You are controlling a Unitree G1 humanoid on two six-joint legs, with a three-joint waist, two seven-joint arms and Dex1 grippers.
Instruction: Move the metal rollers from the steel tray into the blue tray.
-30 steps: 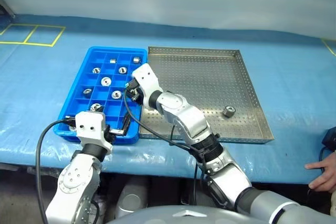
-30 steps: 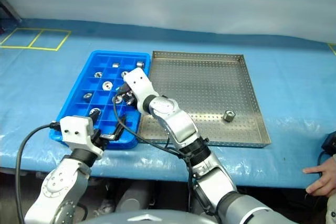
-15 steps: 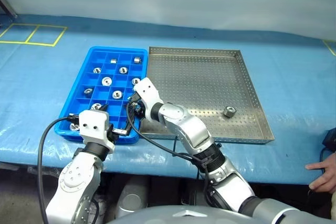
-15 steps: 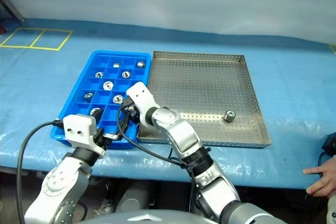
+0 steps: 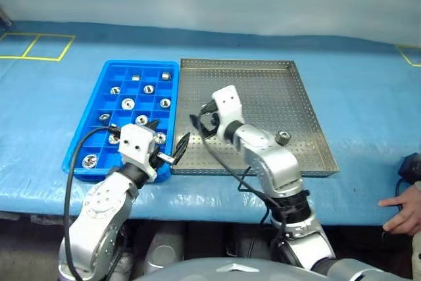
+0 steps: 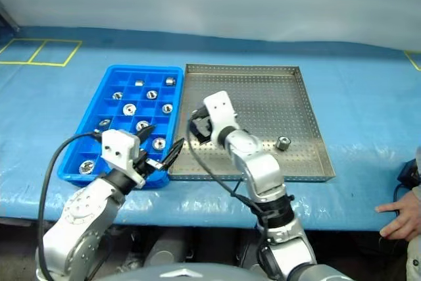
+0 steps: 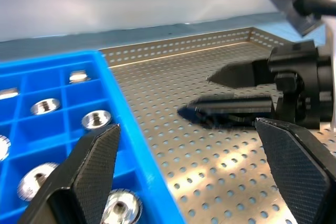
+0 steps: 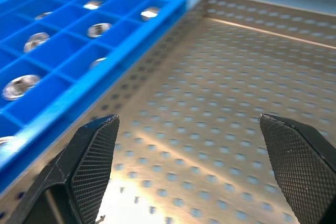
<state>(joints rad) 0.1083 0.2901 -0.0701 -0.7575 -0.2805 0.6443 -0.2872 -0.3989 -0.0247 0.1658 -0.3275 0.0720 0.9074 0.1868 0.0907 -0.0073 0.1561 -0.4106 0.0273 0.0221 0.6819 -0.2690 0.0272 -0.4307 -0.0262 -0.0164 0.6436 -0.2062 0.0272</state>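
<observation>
The blue tray (image 5: 99, 129) lies on the left with several metal rollers (image 5: 127, 103) in its compartments. To its right the steel tray (image 5: 263, 90) holds one roller (image 5: 283, 137) near its front right. My right gripper (image 5: 200, 121) hovers open and empty over the steel tray's left part, close to the blue tray. In the right wrist view its fingertips (image 8: 92, 156) stand wide above the perforated floor (image 8: 210, 103). My left gripper (image 5: 164, 137) is open over the blue tray's front right corner, pointing at the right gripper's black fingers (image 7: 236, 74).
Both trays rest on a table under a blue cover (image 5: 368, 97). A person's hand (image 5: 401, 205) lies on the table's front right edge. Yellow tape lines (image 5: 39, 47) mark the far left.
My right gripper opened over the blue tray and swung right, over the steel tray; a roller now lies in the compartment it left. My left gripper shifted a little to the right.
</observation>
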